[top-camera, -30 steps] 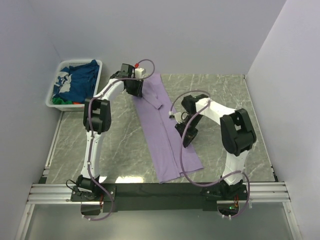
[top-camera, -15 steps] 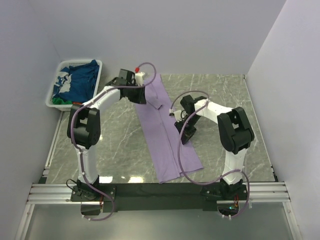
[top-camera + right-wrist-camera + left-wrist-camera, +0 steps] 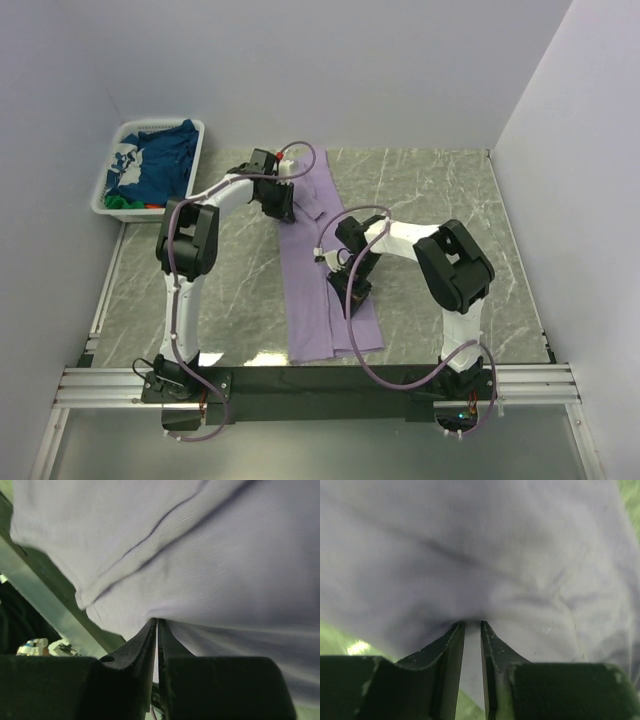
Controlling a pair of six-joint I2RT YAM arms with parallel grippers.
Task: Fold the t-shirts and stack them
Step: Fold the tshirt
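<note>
- My left gripper [image 3: 472,626] is clenched on the purple shirt [image 3: 305,300]. In the left wrist view its fingers [image 3: 451,650] stand almost together, with a thin fold of the cloth pinched at the tips.
- My right gripper [image 3: 156,622] is clenched on the same shirt. Its fingers [image 3: 142,645] are all but touching, and the cloth bunches where they meet.
- The purple shirt lies on the table [image 3: 430,190] as a long narrow strip. It runs from the far middle of the table down towards the near edge between my two bases.
- From above, my left gripper holds the strip close to its far end, on the left edge of the cloth. A small flap of the shirt juts out to the right just beside it.
- My right gripper holds the strip lower down, on its right half, not far from the near end.
- In the right wrist view a folded edge of the shirt shows as a doubled layer to the left of my fingers.
- The basket [image 3: 108,195] sits at the far left corner, well apart from the purple shirt.
- Inside it the navy shirt [image 3: 160,160] lies crumpled on top, white print showing on its left side.
- A bit of green cloth [image 3: 120,203] and a bit of red cloth [image 3: 152,206] peek out at the near side of the basket, under the navy shirt.
</note>
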